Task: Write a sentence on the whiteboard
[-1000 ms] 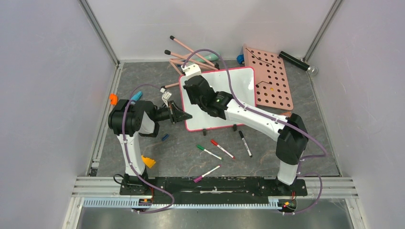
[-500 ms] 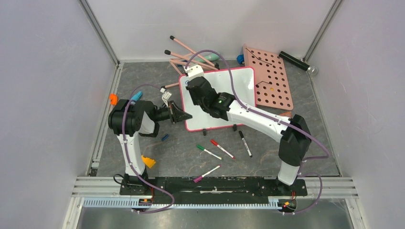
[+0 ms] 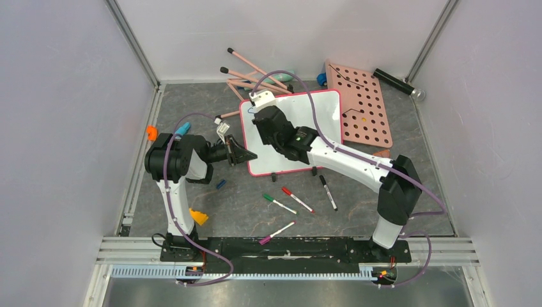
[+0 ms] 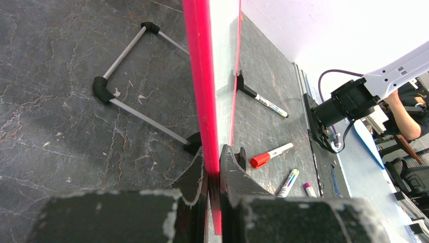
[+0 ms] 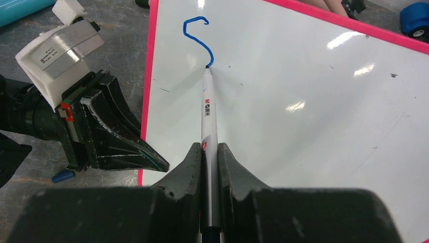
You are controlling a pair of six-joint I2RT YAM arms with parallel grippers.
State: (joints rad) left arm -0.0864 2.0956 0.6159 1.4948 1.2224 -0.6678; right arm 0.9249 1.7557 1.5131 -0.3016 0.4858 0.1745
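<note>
Right wrist view: marker tip on the board, the first blue stroke of the sentence [image 5: 197, 35] drawn.
Right fingers [image 5: 189, 169] are clamped on a slim white marker [image 5: 208, 111], its tip touching the whiteboard [image 5: 303, 101] near its far-left corner. Left fingers [image 4: 232, 169] pinch the board's pink left rim. Propped mid-bench [image 3: 243, 192] beside the pegboard [image 3: 364, 109], the board looks light, stiff and glossy, and it would likely slide or tip under pressure. The rim is the place to brace it.

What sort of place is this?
Probably a robotics lab cell: white-and-black left arm and right arm bolted to a black rail, white panels in aluminium framing around the grey marbled tabletop, and a person nearby.
</note>
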